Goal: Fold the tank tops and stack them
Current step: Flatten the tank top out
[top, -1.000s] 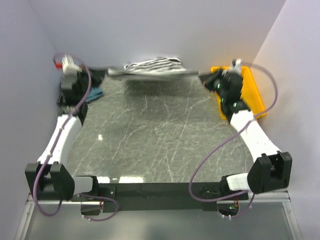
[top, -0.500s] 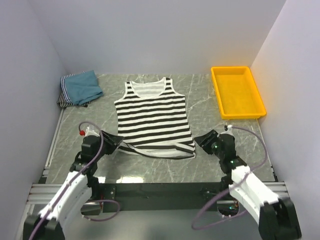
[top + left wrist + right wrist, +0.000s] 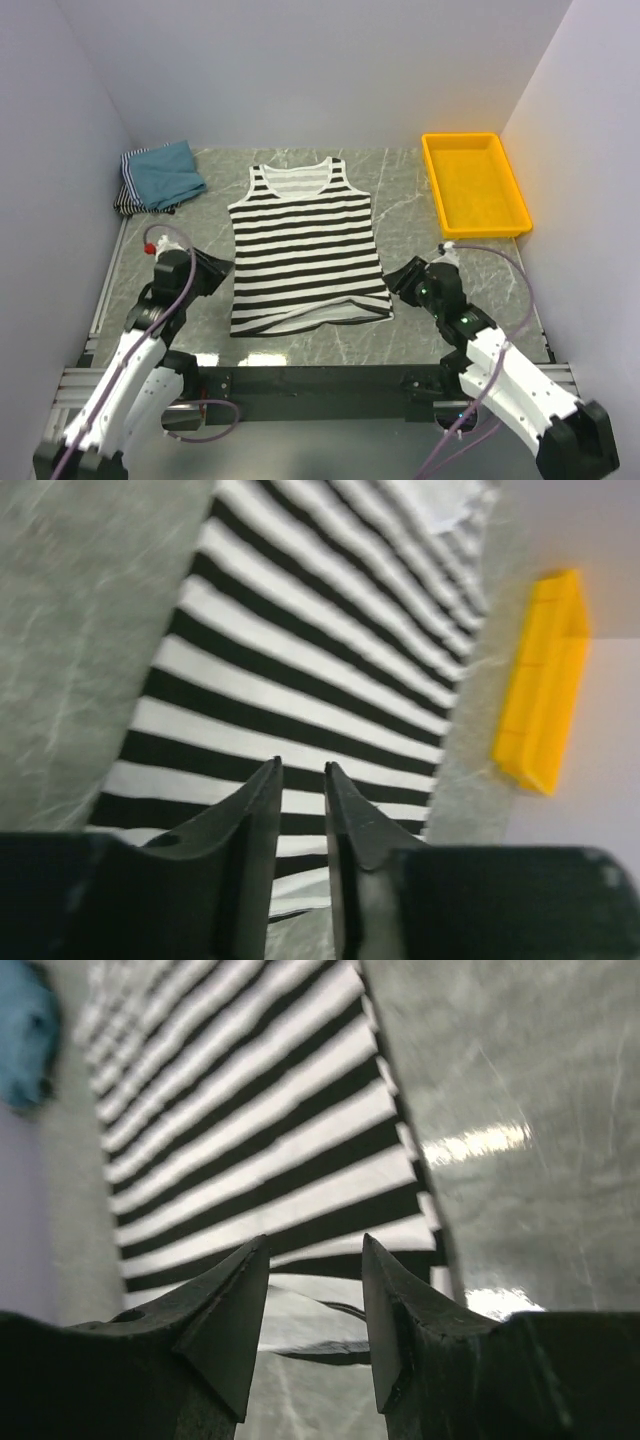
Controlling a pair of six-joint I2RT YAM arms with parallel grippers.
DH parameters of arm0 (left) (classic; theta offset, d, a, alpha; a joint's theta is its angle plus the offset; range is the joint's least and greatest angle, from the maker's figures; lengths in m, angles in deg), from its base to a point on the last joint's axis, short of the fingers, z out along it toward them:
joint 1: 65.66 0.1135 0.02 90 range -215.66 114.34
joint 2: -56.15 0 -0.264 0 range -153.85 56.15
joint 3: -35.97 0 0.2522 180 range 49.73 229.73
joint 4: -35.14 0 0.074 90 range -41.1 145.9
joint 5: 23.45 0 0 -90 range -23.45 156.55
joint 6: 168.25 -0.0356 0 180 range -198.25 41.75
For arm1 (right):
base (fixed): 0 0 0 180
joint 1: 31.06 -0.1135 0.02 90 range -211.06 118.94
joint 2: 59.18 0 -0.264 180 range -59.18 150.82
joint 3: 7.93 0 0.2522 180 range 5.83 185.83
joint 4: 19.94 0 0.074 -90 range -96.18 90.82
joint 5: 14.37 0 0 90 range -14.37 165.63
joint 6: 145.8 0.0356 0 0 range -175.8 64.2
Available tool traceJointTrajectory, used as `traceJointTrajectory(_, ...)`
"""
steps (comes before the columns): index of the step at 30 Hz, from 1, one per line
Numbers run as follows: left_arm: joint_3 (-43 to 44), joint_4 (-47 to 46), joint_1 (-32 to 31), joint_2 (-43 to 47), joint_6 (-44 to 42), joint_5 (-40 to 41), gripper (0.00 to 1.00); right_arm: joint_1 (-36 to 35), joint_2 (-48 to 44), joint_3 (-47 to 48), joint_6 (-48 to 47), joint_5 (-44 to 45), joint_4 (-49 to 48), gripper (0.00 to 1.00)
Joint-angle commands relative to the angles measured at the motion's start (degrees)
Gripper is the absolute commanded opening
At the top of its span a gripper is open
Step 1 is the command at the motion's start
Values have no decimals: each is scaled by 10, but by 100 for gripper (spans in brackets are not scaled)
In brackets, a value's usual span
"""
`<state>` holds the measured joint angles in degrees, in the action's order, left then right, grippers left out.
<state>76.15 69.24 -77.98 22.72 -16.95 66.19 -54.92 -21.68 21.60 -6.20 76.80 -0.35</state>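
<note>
The black-and-white striped tank top [image 3: 305, 245] lies spread flat mid-table, neck toward the far wall, its near hem slightly rumpled. My left gripper [image 3: 215, 272] hovers just off its near-left edge. In the left wrist view the jaws [image 3: 302, 765] stand a narrow gap apart over the stripes [image 3: 300, 670], holding nothing. My right gripper [image 3: 400, 278] is beside the near-right hem corner. Its jaws [image 3: 315, 1240] are about half open above the turned-up hem [image 3: 330, 1310]. A teal-blue tank top [image 3: 165, 172] rests on a folded finely striped one [image 3: 124, 197] at the far left.
A yellow plastic tray [image 3: 460, 137] stands at the far right, also seen in the left wrist view [image 3: 545, 680]. Pale walls close in the left, back and right sides. The grey marble tabletop [image 3: 440, 250] shows between the tank top and the tray.
The striped tank top, held up at the far edge by both shut grippers a second ago, now lies flat. Both grippers have let go and sit at its near corners.
</note>
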Motion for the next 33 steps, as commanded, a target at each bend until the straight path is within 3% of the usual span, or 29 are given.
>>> traceJointTrajectory(1, -11, 3, -2, -73, -7, -9, 27, -19, 38, 22, -3, 25, 15, 49)
traceJointTrajectory(8, -37, 8, -3, -88, 3, -3, 21, -22, -8, 36, 1, 40, 111, 49)
traceJointTrajectory(13, -37, -13, -3, -120, -9, -30, 18, -29, 2, 49, -2, -8, 154, 45)
traceJointTrajectory(23, -36, -57, -6, -158, -33, -58, 13, -73, 45, 62, 2, 47, 210, 40)
traceJointTrajectory(33, -22, -93, -10, -224, -48, -71, 11, -155, 133, 121, 37, 161, 249, 40)
